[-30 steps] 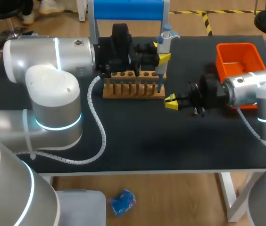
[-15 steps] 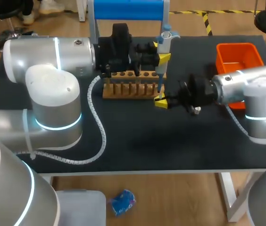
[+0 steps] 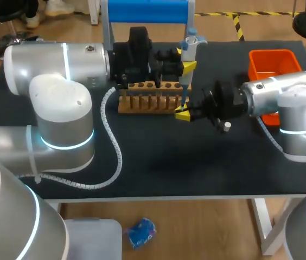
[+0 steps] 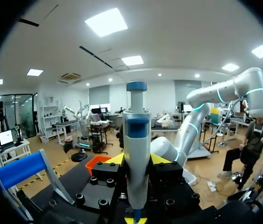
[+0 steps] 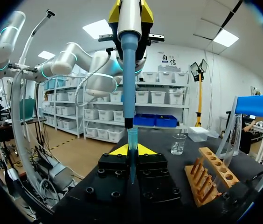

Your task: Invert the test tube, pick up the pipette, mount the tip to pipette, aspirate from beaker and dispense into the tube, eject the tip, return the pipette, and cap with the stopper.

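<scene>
My left gripper (image 3: 187, 66) is shut on the blue-and-grey pipette (image 3: 187, 51), which stands upright just right of the wooden tube rack (image 3: 152, 98). In the left wrist view the pipette (image 4: 136, 154) rises between the fingers of that gripper (image 4: 136, 162). My right gripper (image 3: 183, 114) sits right under the pipette's lower end, shut on a blue pipette tip (image 5: 132, 139). In the right wrist view the tip stands upright between the fingers of this gripper (image 5: 132, 150), and the pipette shaft (image 5: 128, 84) meets its top. A glass beaker (image 5: 178, 143) stands farther off on the table.
An orange bin (image 3: 272, 65) sits at the back right of the black table (image 3: 158, 157), behind my right arm. A blue-topped stand (image 3: 145, 11) rises behind the rack (image 5: 210, 179). My left arm's large body covers the table's left side.
My right gripper has moved left across the table with the tip, from right of the rack to directly under the pipette. The left arm and pipette have stayed put.
</scene>
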